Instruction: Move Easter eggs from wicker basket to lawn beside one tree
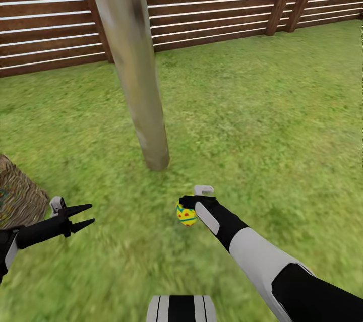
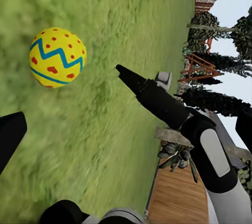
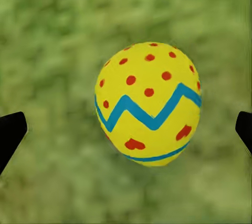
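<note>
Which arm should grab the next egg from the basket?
Left. The left gripper is open and empty, right beside the wicker basket. The right gripper sits farther off, open above an egg on the lawn near the tree.

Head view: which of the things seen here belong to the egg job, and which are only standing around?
Belonging to the job:
- yellow egg with red dots and a blue zigzag, at the right gripper
- pale grey-beige tree trunk
- brown wicker basket
- green lawn

Only around:
- dark brown slat fence
- left gripper, open and empty
</note>
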Motion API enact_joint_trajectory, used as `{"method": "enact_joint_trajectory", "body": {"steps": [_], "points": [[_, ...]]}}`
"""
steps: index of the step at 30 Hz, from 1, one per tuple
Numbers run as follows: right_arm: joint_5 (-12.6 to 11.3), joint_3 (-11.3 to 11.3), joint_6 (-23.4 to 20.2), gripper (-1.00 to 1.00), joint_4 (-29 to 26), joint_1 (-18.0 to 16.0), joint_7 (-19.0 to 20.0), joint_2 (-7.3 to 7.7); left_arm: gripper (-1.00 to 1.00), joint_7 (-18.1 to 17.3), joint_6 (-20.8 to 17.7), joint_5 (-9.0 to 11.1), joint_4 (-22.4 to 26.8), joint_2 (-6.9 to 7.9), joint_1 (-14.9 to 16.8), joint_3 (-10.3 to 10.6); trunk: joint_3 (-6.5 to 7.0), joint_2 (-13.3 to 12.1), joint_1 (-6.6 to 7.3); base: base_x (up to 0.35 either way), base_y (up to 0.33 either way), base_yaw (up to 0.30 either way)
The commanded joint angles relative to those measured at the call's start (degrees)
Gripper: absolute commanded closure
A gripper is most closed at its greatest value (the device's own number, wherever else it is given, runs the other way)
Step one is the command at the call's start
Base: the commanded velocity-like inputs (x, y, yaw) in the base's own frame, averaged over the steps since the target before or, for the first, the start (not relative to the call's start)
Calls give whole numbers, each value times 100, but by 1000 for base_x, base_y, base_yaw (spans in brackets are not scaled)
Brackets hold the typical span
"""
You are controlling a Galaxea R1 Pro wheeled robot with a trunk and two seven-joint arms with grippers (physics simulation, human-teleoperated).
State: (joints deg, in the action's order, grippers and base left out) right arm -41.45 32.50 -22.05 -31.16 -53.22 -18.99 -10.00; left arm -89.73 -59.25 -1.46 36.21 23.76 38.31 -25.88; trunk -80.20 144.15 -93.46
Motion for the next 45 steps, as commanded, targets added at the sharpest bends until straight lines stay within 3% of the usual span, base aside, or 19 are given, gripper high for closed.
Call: {"method": "enact_joint_trajectory", "body": {"steps": [1,4,7,10,25,45], "points": [[-38,20,-10,-100,-52,-4,-2,0,-100,-27,-61,-19,1,-1,1,-5,19,0,3,0,0,0],[-65,20,-220,-100,-665,16,61,0,-100,-27,-61,-21,0,-10,1,-5,85,-4,11,0,0,0],[-78,-10,-916,-100,-1347,201,42,0,-100,-27,-61,-21,0,-5,1,-5,152,-8,19,0,0,0],[-97,-17,-1087,-100,-1619,269,36,0,-100,-27,-61,-21,0,4,1,-5,218,-12,26,0,0,0],[-109,-10,-1116,-100,-1665,334,35,0,-100,-27,-61,-21,0,6,1,-5,584,-32,65,-8,0,64],[-98,2,-1099,-100,-1656,344,35,0,-100,-27,-61,-4,0,14,1,-5,1164,-59,117,-305,0,208]]}}
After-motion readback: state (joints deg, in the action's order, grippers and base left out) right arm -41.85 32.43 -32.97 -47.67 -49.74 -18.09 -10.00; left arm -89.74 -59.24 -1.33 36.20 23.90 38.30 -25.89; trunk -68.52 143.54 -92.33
